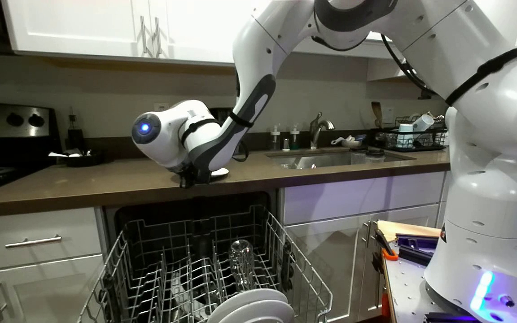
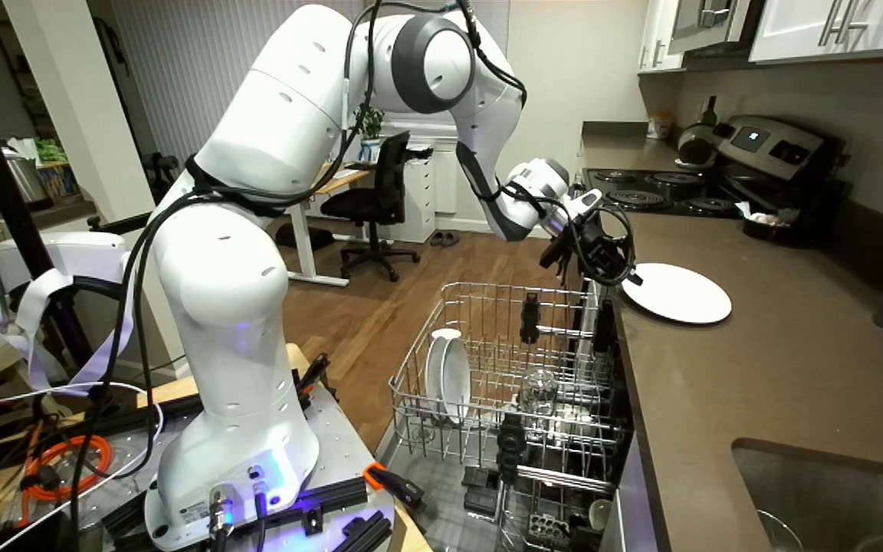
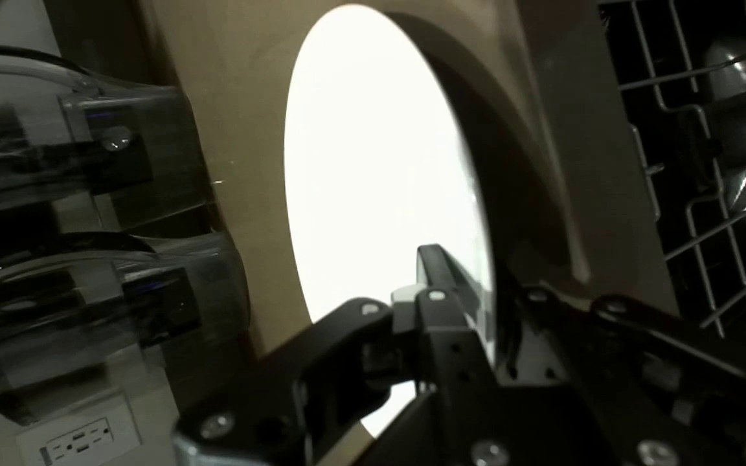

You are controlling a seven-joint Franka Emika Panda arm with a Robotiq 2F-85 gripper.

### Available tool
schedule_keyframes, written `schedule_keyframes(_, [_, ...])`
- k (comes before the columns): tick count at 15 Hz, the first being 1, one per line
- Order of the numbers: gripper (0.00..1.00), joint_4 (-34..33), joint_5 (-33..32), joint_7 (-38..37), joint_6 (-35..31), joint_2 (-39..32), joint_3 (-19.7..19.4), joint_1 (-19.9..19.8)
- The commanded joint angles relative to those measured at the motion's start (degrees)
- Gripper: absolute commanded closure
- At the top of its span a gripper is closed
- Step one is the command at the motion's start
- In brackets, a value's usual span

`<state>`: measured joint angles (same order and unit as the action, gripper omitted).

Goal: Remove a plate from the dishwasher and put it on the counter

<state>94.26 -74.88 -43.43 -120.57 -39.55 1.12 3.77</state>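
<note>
The white plate [image 2: 679, 293] lies low at the edge of the brown counter [image 2: 779, 368], beside the dishwasher. My gripper [image 3: 486, 291] is shut on the plate's near rim in the wrist view [image 3: 379, 162]. One finger lies over its face; the other is hidden beneath it. A dark shadow shows under the rim on that side; I cannot tell whether the plate fully rests on the counter [image 1: 106, 179]. In an exterior view my arm hides most of the plate [image 1: 219, 172]. The open dishwasher [image 1: 191, 202] has its rack [image 2: 403, 402] pulled out, holding several white plates [image 2: 455, 376].
A clear glass [image 1: 242, 264] stands in the rack. Two transparent containers [image 3: 120, 149] [image 3: 120, 298] stand beyond the plate near the wall. A black bowl [image 2: 771, 226] and the black stove [image 2: 641, 184] are further along. The sink [image 2: 817, 468] and faucet [image 1: 317, 130] are on the opposite side.
</note>
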Motion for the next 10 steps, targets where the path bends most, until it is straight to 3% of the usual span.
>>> schedule_keyframes(1, [0.70,-2.82,4.01,3.18,-2.41,-3.01,0.34,-1.14])
schedule_keyframes(2, [0.61,-3.09,4.52,3.49,-2.49,-3.29,0.23,-1.07])
schedule_keyframes(3, [0.64,-3.24,5.20,3.91,-2.39,-3.19,0.14,-1.00])
schedule_keyframes(5, [0.57,-3.43,6.46,5.14,-2.48,-2.92,-0.13,-0.97])
schedule_keyframes(8, [0.36,-2.14,8.94,7.84,-3.62,-1.33,0.33,-1.41])
schedule_keyframes(10, [0.28,-0.76,10.17,9.71,-4.80,0.46,0.58,-1.85])
